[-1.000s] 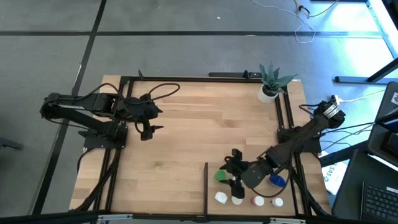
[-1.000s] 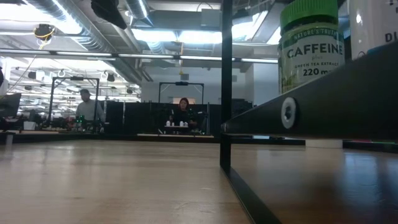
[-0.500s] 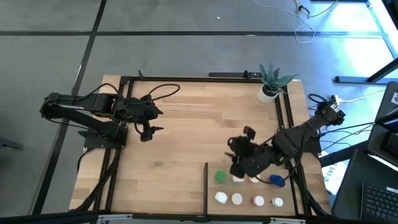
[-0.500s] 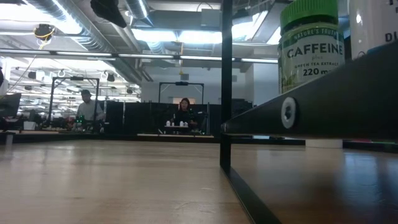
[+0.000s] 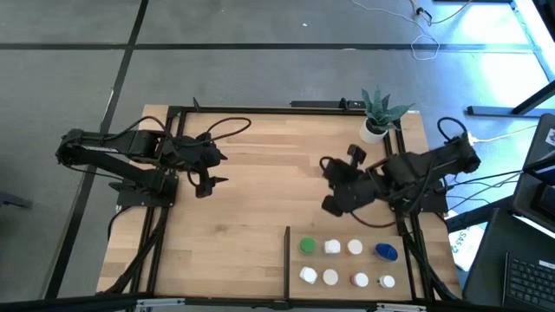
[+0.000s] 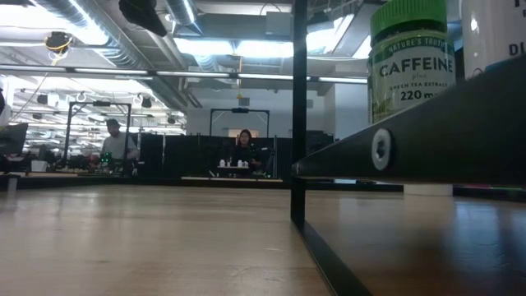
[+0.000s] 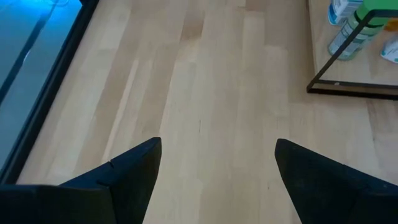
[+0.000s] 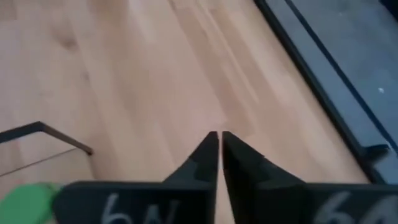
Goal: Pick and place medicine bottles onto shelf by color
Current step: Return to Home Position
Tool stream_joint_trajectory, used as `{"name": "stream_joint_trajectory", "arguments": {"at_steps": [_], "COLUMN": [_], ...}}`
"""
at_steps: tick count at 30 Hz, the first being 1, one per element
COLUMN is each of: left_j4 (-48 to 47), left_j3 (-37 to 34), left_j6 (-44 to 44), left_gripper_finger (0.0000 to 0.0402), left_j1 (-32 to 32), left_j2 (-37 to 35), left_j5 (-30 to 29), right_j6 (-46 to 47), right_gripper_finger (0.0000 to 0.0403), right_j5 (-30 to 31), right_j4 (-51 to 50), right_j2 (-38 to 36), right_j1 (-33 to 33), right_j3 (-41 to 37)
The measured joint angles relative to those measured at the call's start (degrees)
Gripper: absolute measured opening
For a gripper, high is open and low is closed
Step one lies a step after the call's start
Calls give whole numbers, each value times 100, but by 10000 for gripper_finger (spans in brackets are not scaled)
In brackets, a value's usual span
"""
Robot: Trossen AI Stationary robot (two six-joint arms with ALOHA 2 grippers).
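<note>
right gripper (image 8: 219,135) fingers closed, empty | medicine bottles (image 5: 332,248) stood near it, shelf-side | left gripper (image 7: 217,142) fingers open, waited well apart

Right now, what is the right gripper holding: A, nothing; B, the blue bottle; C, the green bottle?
A: the right gripper is shut with nothing between its fingers, while the green bottle and the blue bottle stand on the shelf.

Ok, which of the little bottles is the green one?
The green bottle, right beside the black divider bar. It shares its row with two white-capped ones and a blue one at the far end.
</note>
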Motion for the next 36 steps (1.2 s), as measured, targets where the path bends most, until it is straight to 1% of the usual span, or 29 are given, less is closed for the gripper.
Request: {"name": "stream_joint_trajectory", "arguments": {"at_steps": [2, 3, 6, 8, 11, 17, 19, 21, 28, 33, 36], "left_j4": [-6, -18, -134, -219, -209, -446, -506, -539, -541, -666, -633], "left_j3": [0, 0, 0, -2, -2, -2, -2, -2, -2, -14, -226], "left_j6": [22, 59, 150, 150, 95, -2, -2, 16, 2, -5, -29], "left_gripper_finger": [309, 309, 309, 309, 309, 309, 309, 309, 309, 309, 309], "left_j1": [0, -2, -2, -3, -4, -4, -4, -4, -4, -2, 0], "left_j2": [0, 0, -18, -120, -445, -1509, -1844, -2235, -3466, -4192, -4585], "left_j5": [6, 44, 134, 138, 193, 196, 211, 283, 878, 966, 973], "right_j6": [-33, -57, -236, -501, -817, -1076, -1285, -1621, -2703, -2685, -2698], "right_gripper_finger": [10, 6, 10, 10, 4, 6, 3, 4, 2, 2, 2], "right_j5": [1, 4, 33, 58, 14, -91, -167, -404, -1459, -1824, -1968], "right_j4": [-234, -338, -612, -620, -571, -179, 263, 921, 3424, 4588, 5019], "right_j2": [-44, -62, -161, -305, -635, -1503, -1847, -2197, -3455, -4406, -4921], "right_j1": [-104, -157, -256, -288, -314, -272, -236, -227, -235, -386, -451], "right_j3": [110, 167, 271, 277, 274, 173, -125, -580, -2693, -4077, -4755]}}
